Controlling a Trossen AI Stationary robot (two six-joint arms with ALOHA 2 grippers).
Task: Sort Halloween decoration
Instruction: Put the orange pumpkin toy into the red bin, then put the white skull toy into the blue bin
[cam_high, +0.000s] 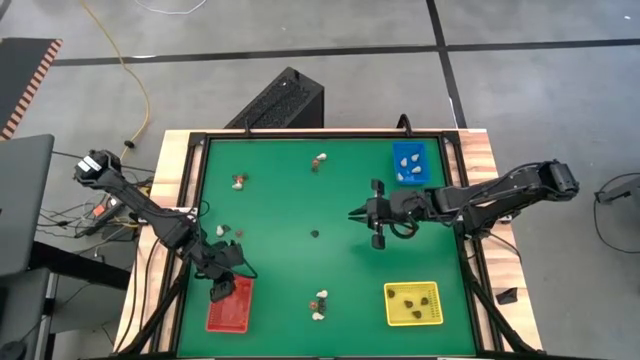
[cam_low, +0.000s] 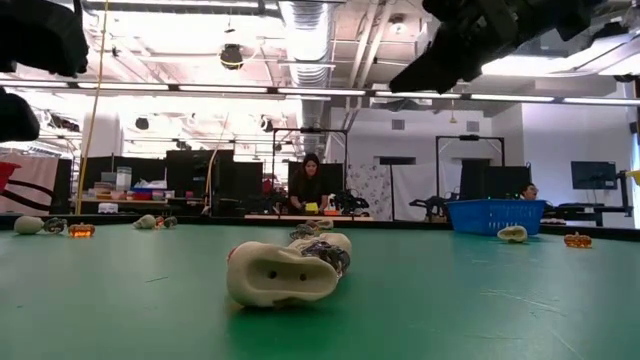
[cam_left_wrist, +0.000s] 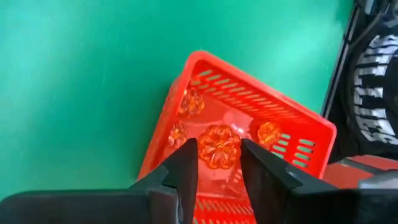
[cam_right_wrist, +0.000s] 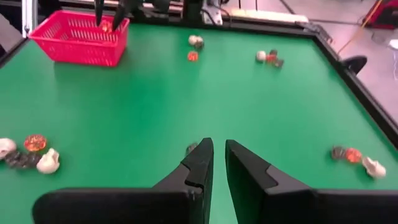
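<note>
My left gripper (cam_high: 218, 292) hangs over the red tray (cam_high: 232, 308) at the near left, shut on an orange pumpkin-shaped trinket (cam_left_wrist: 219, 146). A few more orange trinkets (cam_left_wrist: 189, 102) lie on the tray's floor. My right gripper (cam_high: 355, 214) hovers above the middle of the green table, its fingers (cam_right_wrist: 202, 158) nearly together with nothing between them. A dark trinket (cam_high: 315, 234) lies on the mat just beyond it. Small groups of mixed trinkets lie at the far middle (cam_high: 320, 160), the far left (cam_high: 238, 181), the left (cam_high: 225, 231) and the near middle (cam_high: 320, 303). My left gripper pinches the orange pumpkin trinket by its two opposite sides (cam_left_wrist: 203, 149) between its fingertips. The fingers slant down from above the red tray. The trinket hangs clear above the tray's floor.
A blue tray (cam_high: 410, 163) with whitish trinkets stands at the far right, and a yellow tray (cam_high: 412, 303) with dark ones at the near right. A raised black frame (cam_high: 195, 200) rims the green mat. A whitish skull trinket (cam_low: 280, 275) lies close to the low camera.
</note>
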